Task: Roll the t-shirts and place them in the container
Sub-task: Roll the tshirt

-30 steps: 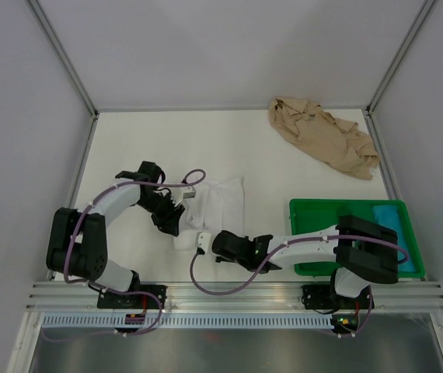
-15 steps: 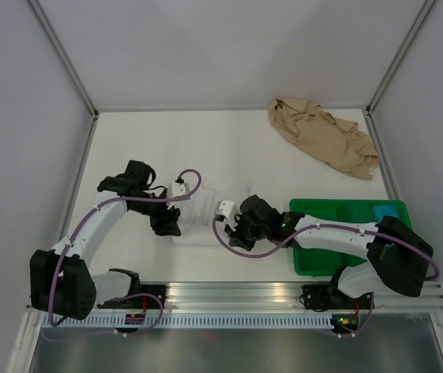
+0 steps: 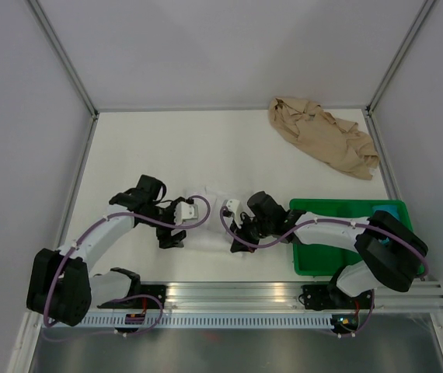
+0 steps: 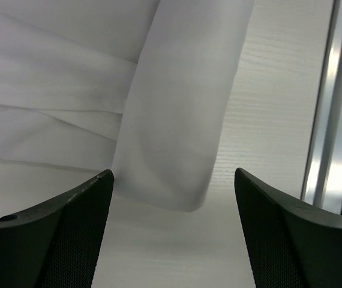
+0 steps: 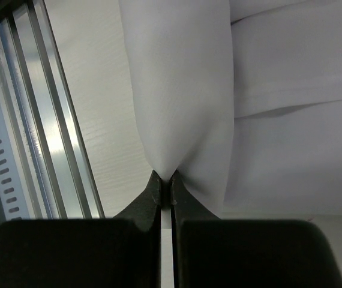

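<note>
Running off-frame — white t-shirt (image 4: pixel 177 108), edges unseen

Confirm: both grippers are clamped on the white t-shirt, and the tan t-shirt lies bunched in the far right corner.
No: the left wrist view shows the left gripper open, not clamped. Only the right gripper pinches the white t-shirt; the tan t-shirt lies as stated.

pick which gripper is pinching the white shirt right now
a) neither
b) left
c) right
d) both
c: the right gripper is shut on a fold of the white shirt, while the left gripper stands wide open and clamps nothing.
</note>
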Action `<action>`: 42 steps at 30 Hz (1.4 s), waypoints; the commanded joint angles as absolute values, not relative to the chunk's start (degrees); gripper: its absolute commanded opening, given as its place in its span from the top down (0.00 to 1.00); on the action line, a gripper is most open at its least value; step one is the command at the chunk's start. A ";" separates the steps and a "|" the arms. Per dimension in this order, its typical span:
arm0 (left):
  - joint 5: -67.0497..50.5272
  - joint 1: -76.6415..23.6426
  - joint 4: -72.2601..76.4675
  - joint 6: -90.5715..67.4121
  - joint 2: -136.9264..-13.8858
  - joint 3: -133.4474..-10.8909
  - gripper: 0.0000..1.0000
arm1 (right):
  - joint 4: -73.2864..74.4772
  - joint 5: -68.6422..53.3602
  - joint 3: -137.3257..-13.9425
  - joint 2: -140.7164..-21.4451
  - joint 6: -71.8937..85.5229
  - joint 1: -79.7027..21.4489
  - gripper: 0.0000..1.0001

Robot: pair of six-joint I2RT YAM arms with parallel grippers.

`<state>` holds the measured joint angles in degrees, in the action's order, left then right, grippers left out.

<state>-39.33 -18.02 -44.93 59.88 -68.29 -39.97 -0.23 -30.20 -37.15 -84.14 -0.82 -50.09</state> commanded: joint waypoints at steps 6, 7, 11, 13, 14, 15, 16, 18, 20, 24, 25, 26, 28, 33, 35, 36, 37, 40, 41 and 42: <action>-35.77 -19.86 -34.63 61.52 -68.91 -39.47 0.14 | -3.08 -34.19 -36.91 -84.38 -1.76 -49.75 1.00; -35.68 -20.21 -35.50 62.65 -69.52 -38.59 0.14 | -3.08 -34.19 -36.83 -84.29 -1.76 -49.75 1.00; -37.26 -20.83 -40.49 65.12 -70.57 -36.83 0.15 | -2.73 -34.19 -36.48 -84.37 -1.58 -48.87 1.00; -38.58 -20.83 -42.36 66.44 -70.40 -36.13 0.17 | -2.64 -34.28 -36.13 -84.29 -1.67 -48.60 0.99; -38.84 -21.00 -42.28 66.53 -69.88 -35.78 0.18 | -2.72 -34.45 -36.12 -84.29 -1.76 -48.43 1.00; -39.02 -20.92 -42.10 66.53 -69.79 -35.51 0.18 | -2.72 -34.71 -36.04 -84.29 -1.93 -48.51 1.00; -39.28 -21.00 -42.10 66.01 -69.87 -35.25 0.21 | -2.64 -34.80 -36.21 -84.20 -2.02 -48.43 1.00; -39.72 -21.00 -42.01 65.74 -70.22 -35.16 0.33 | -1.94 -34.63 -36.47 -84.29 -2.20 -48.43 1.00; -39.46 -21.00 -41.92 65.39 -70.40 -34.98 0.46 | -1.67 -35.41 -36.65 -84.29 -2.37 -48.43 1.00; -39.20 -21.01 -43.23 65.47 -69.88 -34.89 0.82 | -0.97 -37.52 -36.91 -84.37 -1.85 -48.43 1.00; -38.94 -21.01 -44.11 66.09 -69.70 -34.98 0.88 | -0.18 -38.14 -37.26 -84.29 -1.76 -48.51 1.00; -38.59 -20.92 -45.69 67.14 -69.52 -35.15 0.96 | -0.18 -39.10 -37.35 -84.29 -1.41 -48.43 1.00; -37.62 -20.39 -52.88 71.53 -69.17 -36.47 0.98 | 2.02 -42.62 -37.62 -83.94 -0.79 -48.43 1.00; -37.88 -16.79 -60.12 79.18 -70.13 -37.44 0.98 | 5.37 -38.27 -37.01 -80.78 1.73 -48.34 0.81; -38.93 -16.79 -59.42 78.40 -72.76 -37.70 0.98 | 1.60 -35.70 -35.69 -79.90 3.25 -47.73 0.73; -40.24 -16.79 -59.41 77.18 -73.64 -38.66 0.98 | 0.45 -34.12 -34.73 -79.63 4.38 -47.72 0.63; -40.60 -16.79 -59.50 76.73 -74.26 -39.11 0.98 | -2.52 -32.54 -34.11 -78.85 5.00 -47.72 0.61; -40.61 -16.61 -58.71 76.29 -74.45 -39.03 0.98 | -7.18 -30.95 -30.87 -75.87 5.54 -48.86 0.47; -40.52 -16.61 -58.54 76.20 -73.92 -38.68 0.98 | -9.21 -30.33 -29.54 -75.07 5.80 -49.48 0.45; -40.34 -16.52 -58.54 76.20 -73.83 -38.32 0.98 | -11.23 -29.80 -27.10 -74.28 6.06 -50.27 0.43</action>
<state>-38.76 -16.93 -57.01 73.17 -74.50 -37.17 -3.29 -32.58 -31.29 -77.67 4.45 -48.51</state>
